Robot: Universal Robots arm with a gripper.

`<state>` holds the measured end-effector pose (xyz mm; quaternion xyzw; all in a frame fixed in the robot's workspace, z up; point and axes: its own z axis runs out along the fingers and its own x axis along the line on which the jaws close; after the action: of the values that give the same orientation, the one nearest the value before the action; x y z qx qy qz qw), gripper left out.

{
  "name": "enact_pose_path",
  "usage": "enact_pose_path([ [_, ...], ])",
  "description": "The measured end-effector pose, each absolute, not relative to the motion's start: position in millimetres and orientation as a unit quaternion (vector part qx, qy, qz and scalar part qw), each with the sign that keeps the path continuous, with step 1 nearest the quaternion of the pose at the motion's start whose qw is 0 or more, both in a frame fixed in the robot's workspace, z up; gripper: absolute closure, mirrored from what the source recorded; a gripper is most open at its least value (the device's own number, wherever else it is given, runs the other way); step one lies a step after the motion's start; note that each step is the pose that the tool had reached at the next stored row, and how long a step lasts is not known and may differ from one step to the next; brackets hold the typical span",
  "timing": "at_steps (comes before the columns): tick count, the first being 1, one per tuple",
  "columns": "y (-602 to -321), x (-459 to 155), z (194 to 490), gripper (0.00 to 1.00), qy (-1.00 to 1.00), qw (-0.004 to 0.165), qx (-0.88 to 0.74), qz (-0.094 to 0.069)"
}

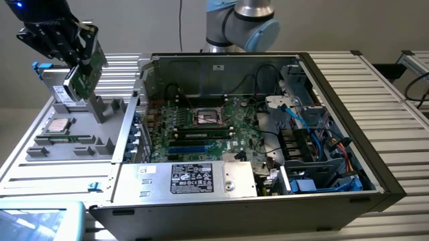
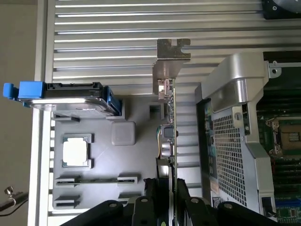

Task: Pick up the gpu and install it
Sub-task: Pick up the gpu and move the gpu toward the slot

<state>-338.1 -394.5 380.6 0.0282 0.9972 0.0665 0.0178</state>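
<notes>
Fingers (image 2: 149,190) tight on the gpu (image 2: 167,89), card edge-on between them, above the gray tray (image 2: 108,160).

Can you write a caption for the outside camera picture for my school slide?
Robot pincer holds the green graphics card above the gray tray, beside the open computer case.

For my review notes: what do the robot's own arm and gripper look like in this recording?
The arm is silver-grey metal tubing with rounded light-blue joint caps. The gripper is black, built of linked, jointed segments with visible pivots. A small blue light glows on the black body above it. In the wrist view, its fingers look matte black.
</notes>
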Motion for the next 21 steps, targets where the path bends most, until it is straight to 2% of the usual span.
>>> enact_pose_path([
  [14,-401.3,-276.4,442.0,0.72,0.997,0.014,0.028,0.066],
  [21,-404.5,-247.4,452.5,0.72,0.997,0.004,0.029,0.066],
])
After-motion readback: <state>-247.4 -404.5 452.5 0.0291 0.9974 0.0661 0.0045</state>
